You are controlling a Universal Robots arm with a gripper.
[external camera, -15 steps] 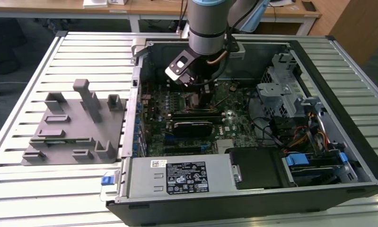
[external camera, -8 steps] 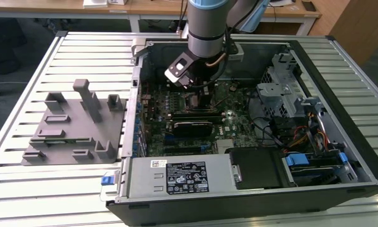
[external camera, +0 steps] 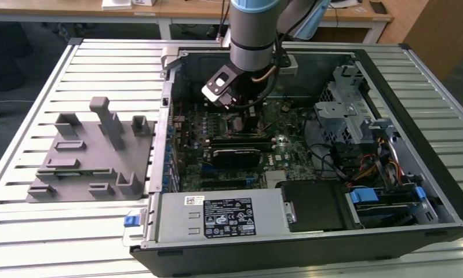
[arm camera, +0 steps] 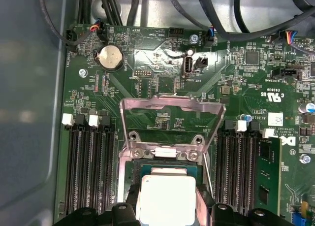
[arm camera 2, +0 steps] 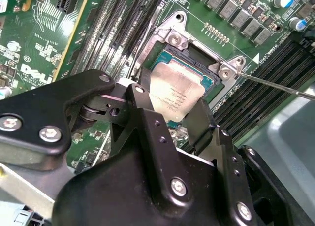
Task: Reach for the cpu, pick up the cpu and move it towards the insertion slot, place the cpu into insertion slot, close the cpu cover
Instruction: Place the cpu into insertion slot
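- Claw (arm camera 2: 172, 100) state: closed on the cpu (arm camera 2: 179, 90). Its two black fingers (arm camera 2: 145, 95) press against opposite edges of the chip, as both wrist views show.
- Cpu location: between the claw's fingers, directly over the insertion slot (arm camera 2: 189, 56). Whether the chip is fully seated or sits just above the contacts cannot be told.
- Handling, weight: judged very light. The load on the claw is negligible.
- Handling, stiffness: a rigid, flat plate that will not flex in the grip.
- Handling, surface: the metal top is smooth and likely slippery. Light side pressure is sufficient, but the chip can tilt if it is gripped off-centre.
- Handling, fragility: high. The underside contacts and the slot's contact field are easily damaged, so the chip must stay level and square to the slot.
- Grip point: the thin outer rim on two opposite sides, midway along each edge, as the claw holds it now. Avoid the corners and the underside.
- Appearance: a small square chip (arm camera: 166, 199) with a pale silvery top that reflects light and carries faint print. A narrow tan border shows at its edge in the second wrist view.
- Surroundings: the cpu cover (arm camera: 172, 104) stands open just beyond the claw's fingertips. Its wire lever (arm camera 2: 275, 85) is swung clear to one side of the claw.
- Memory slots (arm camera: 88, 162) flank the insertion slot on the green motherboard (arm camera: 147, 73).
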